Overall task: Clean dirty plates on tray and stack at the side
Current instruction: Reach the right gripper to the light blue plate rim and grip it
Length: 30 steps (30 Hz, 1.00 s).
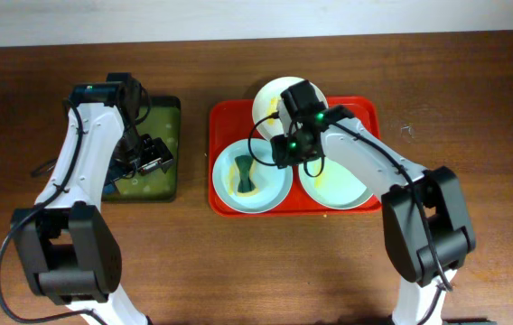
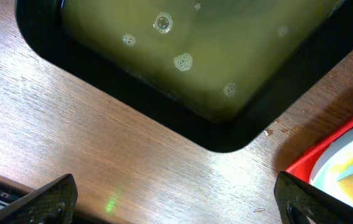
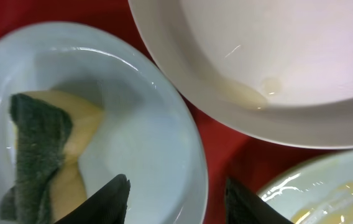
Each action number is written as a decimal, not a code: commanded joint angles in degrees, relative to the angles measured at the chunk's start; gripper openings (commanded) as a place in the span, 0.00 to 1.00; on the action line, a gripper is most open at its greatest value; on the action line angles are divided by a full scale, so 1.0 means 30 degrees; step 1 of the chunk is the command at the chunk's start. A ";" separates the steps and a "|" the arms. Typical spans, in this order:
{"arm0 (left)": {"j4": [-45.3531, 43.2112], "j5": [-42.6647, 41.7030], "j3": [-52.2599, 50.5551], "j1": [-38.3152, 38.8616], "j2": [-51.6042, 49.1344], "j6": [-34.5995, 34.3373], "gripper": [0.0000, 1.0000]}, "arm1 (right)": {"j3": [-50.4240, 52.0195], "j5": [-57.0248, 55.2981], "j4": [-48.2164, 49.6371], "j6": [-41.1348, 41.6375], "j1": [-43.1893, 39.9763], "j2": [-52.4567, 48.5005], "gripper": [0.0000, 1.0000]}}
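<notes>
**Ana:** Where are the plates at this moment?

**Ben:** All three are on the large red rectangular plastic tray (image 1: 222,117), in the middle of the brown wooden worktop (image 1: 473,72). The round white shallow plate (image 1: 271,97) lies at the far side. The two pale aqua plates lie in front of it, side by side: the left aqua plate (image 1: 273,188) and the right aqua plate (image 1: 345,191).

**Ana:** Is any plate stacked at the side already?

**Ben:** No, I see no stack beside the tray, so I judge that most of the task is left.

**Ana:** How dirty are they?

**Ben:** The right aqua plate has a clear yellow smear. The white plate shows a clear yellow smear too. A yellow sponge with a dark green scouring face (image 3: 40,143) lies in the left aqua plate.

**Ana:** And the arms?

**Ben:** The right fingers (image 3: 109,202) are spread apart and hold nothing. They hover over the rim of the left aqua plate, just beside the sponge. The left fingers (image 2: 47,200) are also spread wide and empty, above the worktop at the corner of the small dark green tray (image 2: 164,109), which holds cloudy yellowish liquid with bubbles.

**Ana:** So what remains?

**Ben:** In my opinion, wiping the plates and then stacking all three.
</notes>
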<state>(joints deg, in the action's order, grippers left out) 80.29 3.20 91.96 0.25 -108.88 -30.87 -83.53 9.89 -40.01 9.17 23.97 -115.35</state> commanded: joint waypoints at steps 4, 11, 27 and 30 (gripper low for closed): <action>-0.0051 -0.0219 0.0029 0.0022 -0.0058 0.0248 0.99 | -0.0335 -0.0590 -0.0109 -0.0277 0.0240 -0.1574 0.50; -0.0211 -0.0459 0.0029 0.0270 -0.0058 0.0277 1.00 | -0.0335 -0.0597 -0.1945 -0.0270 0.0240 -0.1574 0.49; -0.5304 -0.3869 -0.0933 0.4138 -0.0058 0.1435 0.36 | -0.0335 -0.0889 -0.1872 -0.0168 0.0219 -0.1574 0.18; -0.7541 -0.4714 -0.2608 0.5166 -0.0058 0.1042 0.31 | -0.0335 -0.0889 -0.1872 -0.0168 0.0219 -0.1574 0.18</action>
<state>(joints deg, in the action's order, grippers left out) 61.21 -7.38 88.29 13.47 -108.88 -26.76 -84.12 7.90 -45.63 8.82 24.32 -119.85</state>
